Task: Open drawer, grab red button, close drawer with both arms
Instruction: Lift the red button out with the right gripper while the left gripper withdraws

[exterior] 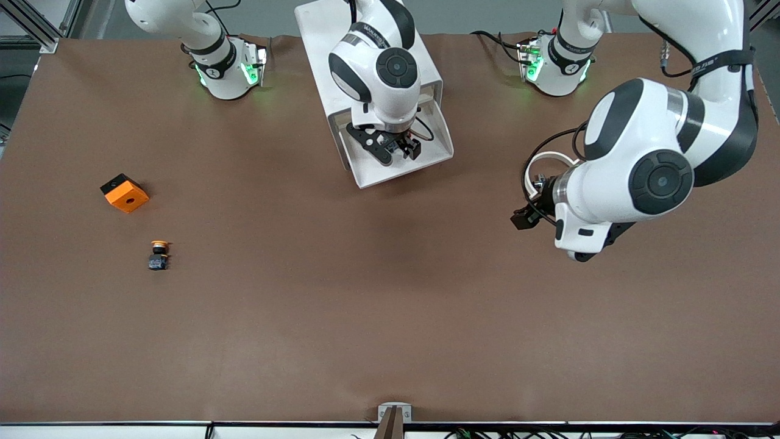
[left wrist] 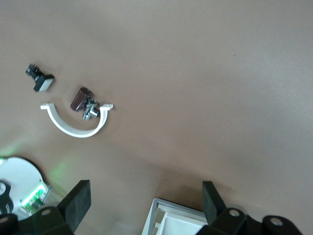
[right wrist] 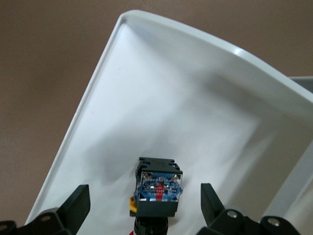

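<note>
The white cabinet (exterior: 317,42) stands between the two arm bases, and its drawer (exterior: 373,178) is pulled out toward the front camera. In it lies the button (right wrist: 159,188), its dark blue-black body up and only a sliver of its red cap showing. My right gripper (exterior: 399,149) (right wrist: 145,205) hangs low in the drawer, open, with one finger on each side of the button and neither touching it. My left gripper (exterior: 521,218) (left wrist: 145,203) hovers open and empty over the table, beside the cabinet toward the left arm's end.
An orange cube with a hole (exterior: 125,192) and a yellow-capped button (exterior: 159,254) lie toward the right arm's end. A white curved piece (left wrist: 78,125) and two small dark parts (left wrist: 39,78) lie on the table by the left arm's hand. A cabinet corner (left wrist: 166,215) shows under the left gripper.
</note>
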